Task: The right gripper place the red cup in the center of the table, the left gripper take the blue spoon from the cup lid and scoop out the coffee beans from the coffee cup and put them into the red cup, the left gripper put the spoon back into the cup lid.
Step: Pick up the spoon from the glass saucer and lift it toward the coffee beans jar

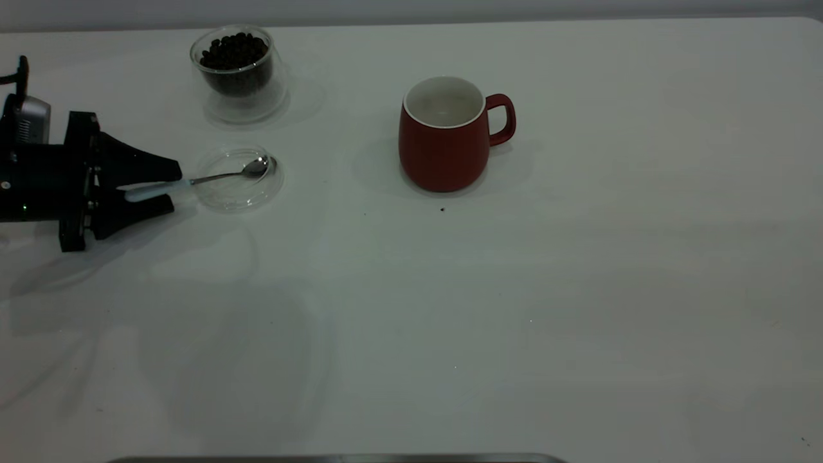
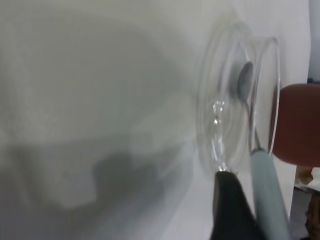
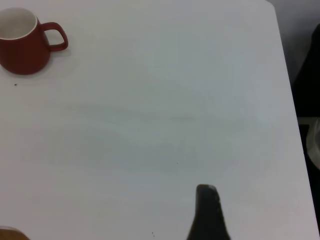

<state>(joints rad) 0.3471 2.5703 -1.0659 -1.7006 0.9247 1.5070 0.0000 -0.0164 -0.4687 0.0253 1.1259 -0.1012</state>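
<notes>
Two cups, one spoon

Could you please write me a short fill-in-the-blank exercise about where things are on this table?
1. The spoon has its bowl resting in the glass ____.
2. The coffee beans are inside the clear ____ cup.
3. The red cup holds ____ beans.
4. The left hand straddles the spoon's ____.

Missing words: lid; glass; no; handle.
</notes>
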